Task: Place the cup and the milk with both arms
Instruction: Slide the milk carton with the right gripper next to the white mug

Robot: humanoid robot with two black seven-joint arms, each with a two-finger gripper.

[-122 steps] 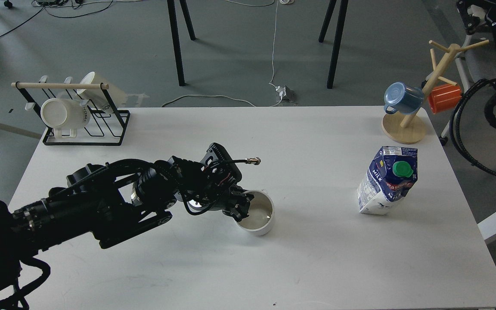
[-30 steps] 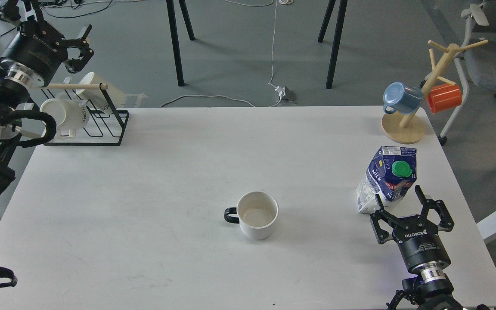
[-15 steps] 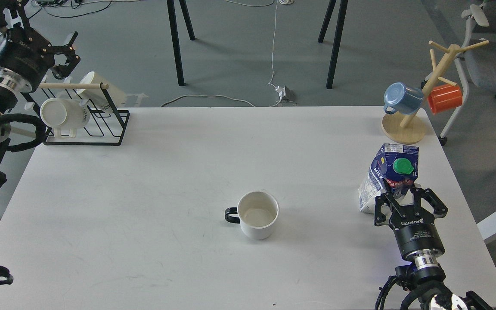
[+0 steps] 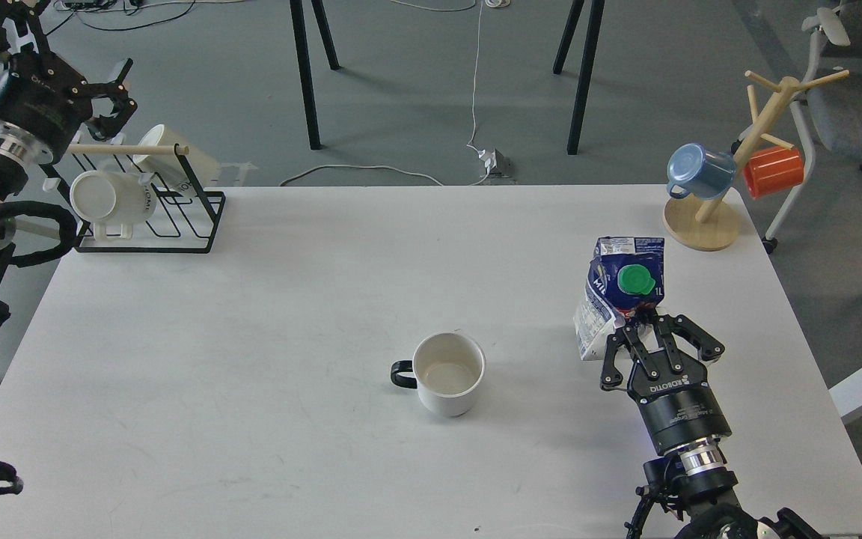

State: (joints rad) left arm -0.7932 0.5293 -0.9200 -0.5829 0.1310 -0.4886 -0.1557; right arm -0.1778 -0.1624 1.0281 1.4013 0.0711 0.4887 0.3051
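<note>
The cup [image 4: 447,374], a wide white mug with a black loop handle pointing left, stands alone on the white table [image 4: 289,299] near its middle. The milk [image 4: 622,292], a blue and white carton with a green cap, is to the right of the cup and tilted. My right gripper [image 4: 654,333] comes in from the bottom right, and its fingers are closed around the carton's upper part. My left gripper [image 4: 111,101] is open and empty, raised off the table's far left corner, above the mug rack.
A black wire rack [image 4: 176,217] with white mugs stands at the back left corner. A wooden mug tree [image 4: 702,221] with a blue mug [image 4: 697,171] and an orange mug [image 4: 773,170] stands at the back right, just behind the milk.
My right gripper closed on the milk and carried it left toward the cup. Earlier, my left arm let go of the cup and drew back to the far left.
</note>
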